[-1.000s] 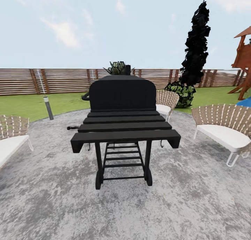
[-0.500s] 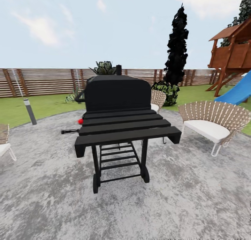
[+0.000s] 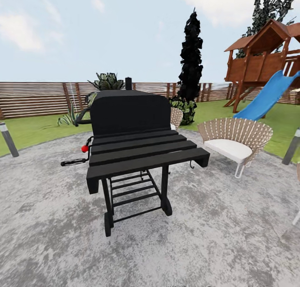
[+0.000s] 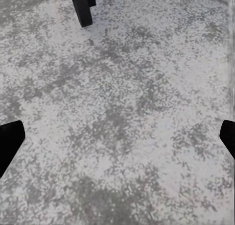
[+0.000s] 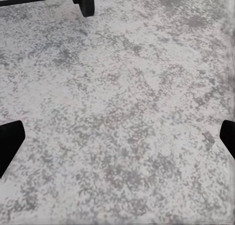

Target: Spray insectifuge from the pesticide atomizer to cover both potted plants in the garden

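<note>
The pesticide atomizer, the insectifuge and the two potted plants are out of view. I stand on a grey paved patio (image 3: 233, 237) in the garden, with green lawn (image 3: 33, 130) and the brown slat fence (image 3: 33, 98) beyond. My left gripper (image 4: 117, 141) hangs open over bare paving, its black fingertips (image 4: 9, 139) far apart with nothing between them. My right gripper (image 5: 117, 141) is open in the same way above the paving, also holding nothing.
A black barbecue grill (image 3: 133, 141) on wheels stands right in front. A wicker chair (image 3: 233, 141) sits to the right, with a wooden playhouse (image 3: 262, 57) and blue slide (image 3: 268, 95) behind it. A tall dark tree (image 3: 191, 57) and short lamp posts (image 3: 8, 139) edge the patio.
The whole head view has swung to the right, so the camera moved. The grill now sits further left in the picture, and the playhouse and slide have come more into sight.
</note>
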